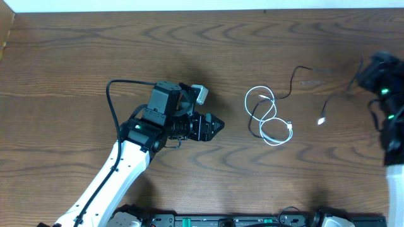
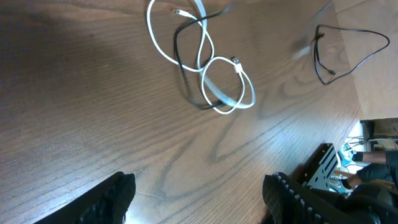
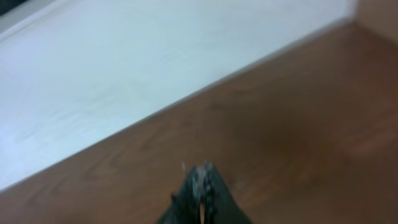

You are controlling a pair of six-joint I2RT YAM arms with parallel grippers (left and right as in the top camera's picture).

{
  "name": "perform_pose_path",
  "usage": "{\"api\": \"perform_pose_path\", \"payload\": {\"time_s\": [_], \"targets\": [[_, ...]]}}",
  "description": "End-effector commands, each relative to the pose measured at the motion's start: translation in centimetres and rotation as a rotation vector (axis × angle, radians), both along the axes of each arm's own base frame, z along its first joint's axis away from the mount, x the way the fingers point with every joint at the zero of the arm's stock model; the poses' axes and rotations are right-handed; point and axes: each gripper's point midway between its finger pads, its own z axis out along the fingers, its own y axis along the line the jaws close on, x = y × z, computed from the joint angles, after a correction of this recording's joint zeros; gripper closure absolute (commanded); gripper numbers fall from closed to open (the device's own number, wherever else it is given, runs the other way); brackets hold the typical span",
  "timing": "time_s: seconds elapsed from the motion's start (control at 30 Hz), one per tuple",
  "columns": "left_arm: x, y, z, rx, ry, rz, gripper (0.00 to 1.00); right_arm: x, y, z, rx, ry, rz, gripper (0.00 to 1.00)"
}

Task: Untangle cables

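The white cable (image 2: 253, 94) lies looped through the black cable (image 2: 176, 46) on the wooden table (image 1: 76, 57), not yet separated. Just left of this knot the left gripper (image 1: 220, 125) hovers, jaws apart. Well right of it, the right gripper (image 3: 200, 174) looks pressed closed. This seems to be a pull on the black cord; the next move calls for letting it go.

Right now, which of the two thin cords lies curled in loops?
The white cord: it curls in loops, while the black cord threads through them and trails away.
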Motion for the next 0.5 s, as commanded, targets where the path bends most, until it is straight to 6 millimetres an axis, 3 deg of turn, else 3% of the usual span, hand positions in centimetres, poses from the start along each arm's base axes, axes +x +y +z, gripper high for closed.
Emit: {"api": "perform_pose_path", "payload": {"time_s": [0.0, 0.1, 0.23, 0.33, 0.47], "targets": [[0.4, -0.1, 0.4, 0.007, -0.020, -0.004, 0.29, -0.4, -4.2, -2.3, 0.066, 0.121, -0.150, 0.99], [0.4, -0.1, 0.4, 0.007, -0.020, -0.004, 0.30, -3.0, -9.3, -7.3, 0.049, 0.337, -0.362, 0.99], [0.4, -0.1, 0.4, 0.007, -0.020, -0.004, 0.30, -5.1, -12.3, -12.0, 0.059, 0.539, -0.478, 0.99], [0.4, -0.1, 0.4, 0.007, -0.020, -0.004, 0.30, -3.9, -11.5, -14.2, 0.130, 0.581, -0.406, 0.98], [0.4, -0.1, 0.4, 0.007, -0.020, -0.005, 0.29, -0.8, -6.5, -16.3, 0.234, 0.592, -0.068, 0.78]]}}
